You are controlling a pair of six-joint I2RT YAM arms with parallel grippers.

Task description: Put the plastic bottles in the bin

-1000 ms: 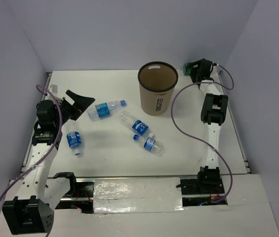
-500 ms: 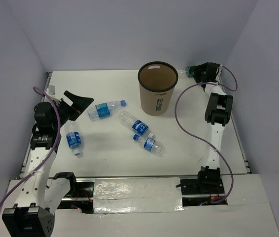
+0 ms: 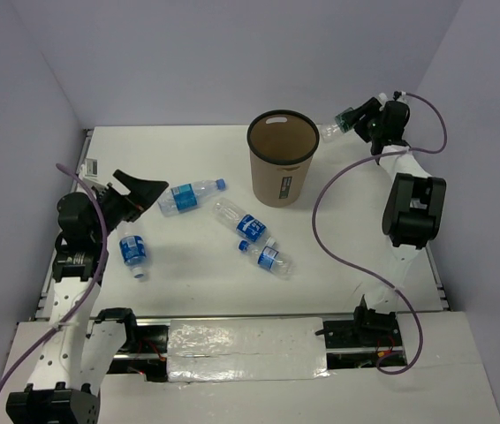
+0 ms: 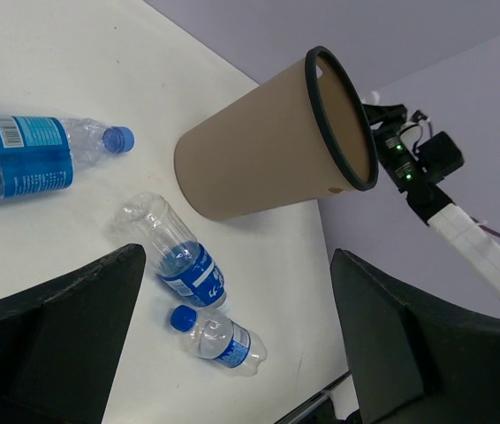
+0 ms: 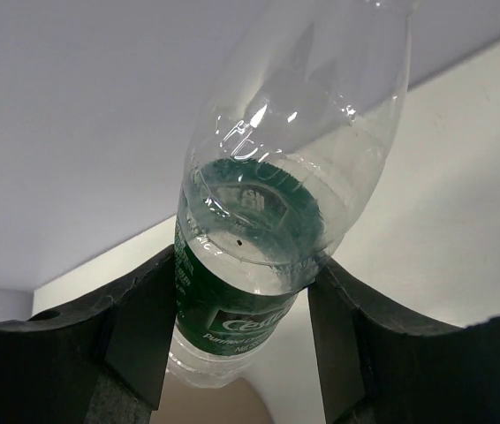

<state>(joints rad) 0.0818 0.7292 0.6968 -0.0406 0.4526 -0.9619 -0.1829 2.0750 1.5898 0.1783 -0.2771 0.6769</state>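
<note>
Green-label bottle [image 3: 329,130]: held off the worktop [image 3: 188,150], clamped between the fingers of the right tool [image 3: 352,119], just beside the far-right rim of the bin [image 3: 278,181] and not yet over its mouth. Step in hand, as I judge it: carrying this bottle to the drop. The next move calls for a leftward shift clear of the black rim, then release. Four blue-label bottles [image 3: 188,195] lie on the worktop. The left tool [image 3: 140,188] is spread wide and empty, near them.
</note>
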